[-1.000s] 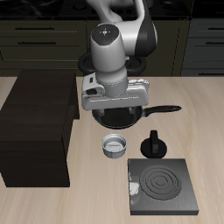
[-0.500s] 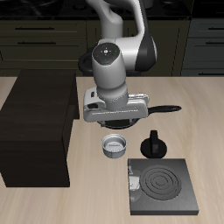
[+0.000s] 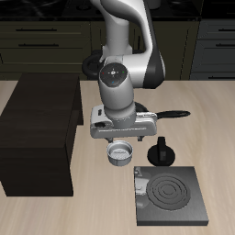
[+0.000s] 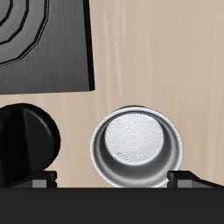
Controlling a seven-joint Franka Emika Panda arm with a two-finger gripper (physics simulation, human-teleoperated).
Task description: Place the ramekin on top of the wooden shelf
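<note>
Pale wooden table [image 3: 37,216] with faint grain, evenly lit, soft shadows only. Behind its back edge, a row of dark cabinet fronts [image 3: 46,41] with slim horizontal handles, drawers stacked at one end [image 3: 216,41]. Same light wood grain up close in the wrist view.

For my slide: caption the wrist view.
Hand open above the ramekin on the table, black stove knob beside it.

On the tabletop [image 3: 55,216] we see the ramekin [image 3: 120,154] between the wooden shelf [image 3: 39,133] and the stove knob [image 3: 162,151]. The stove plate [image 3: 173,195] lies nearer the front edge, beside both. Our pincer [image 3: 120,138] hangs just above the ramekin, the frying pan [image 3: 170,114] behind it.
</note>
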